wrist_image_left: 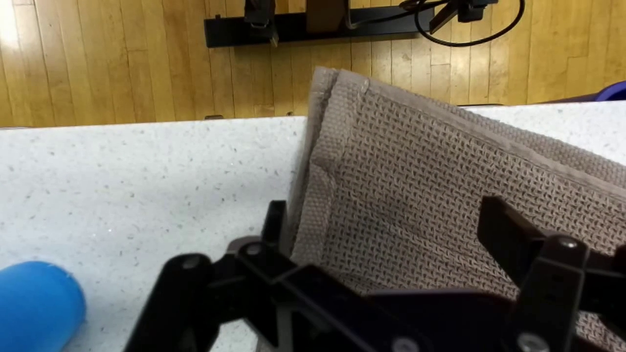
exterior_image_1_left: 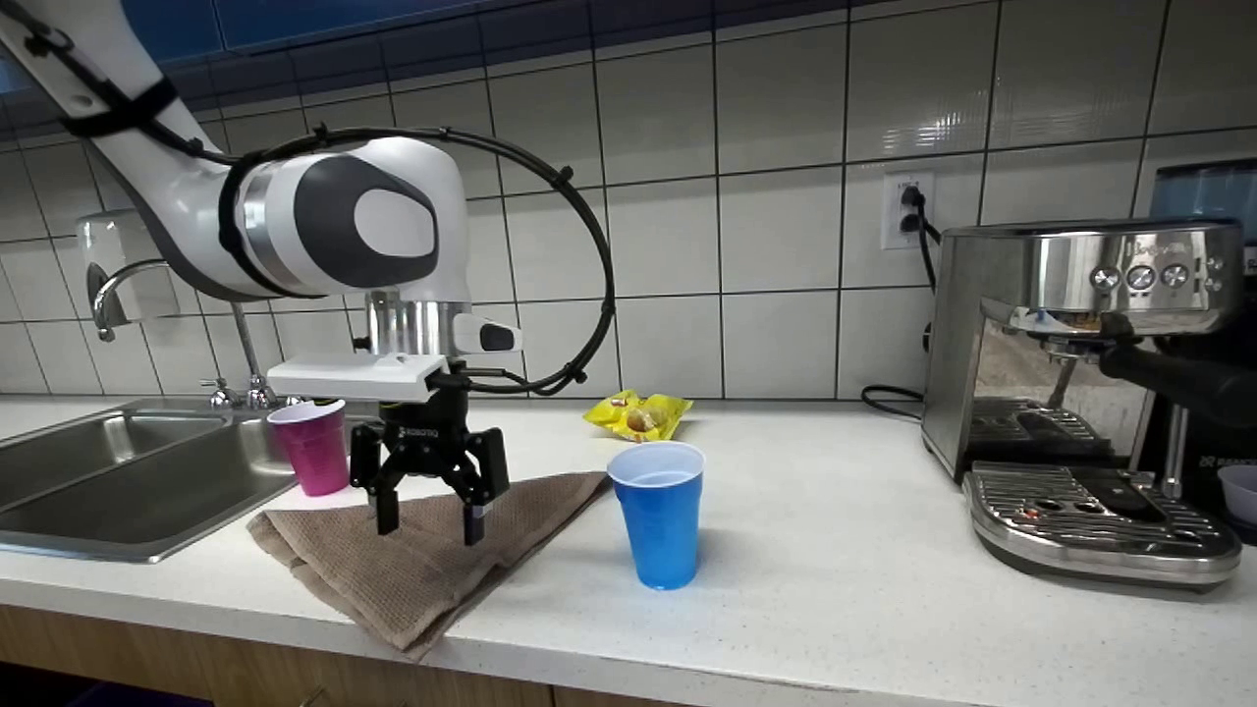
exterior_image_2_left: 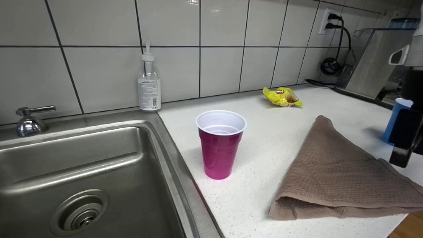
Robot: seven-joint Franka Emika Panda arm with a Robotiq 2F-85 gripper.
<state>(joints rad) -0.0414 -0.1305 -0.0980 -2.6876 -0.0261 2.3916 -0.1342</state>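
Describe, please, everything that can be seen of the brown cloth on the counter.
The brown cloth looks like coarse woven fabric with raised hems along its edges. It is folded into layers, slightly wrinkled, and lies spread on the white counter, with one corner jutting past the front edge. It lies between the pink cup and the blue cup, with counter showing between it and each. The open hand is above it, apparently without contact, and hides part of it in the wrist view.
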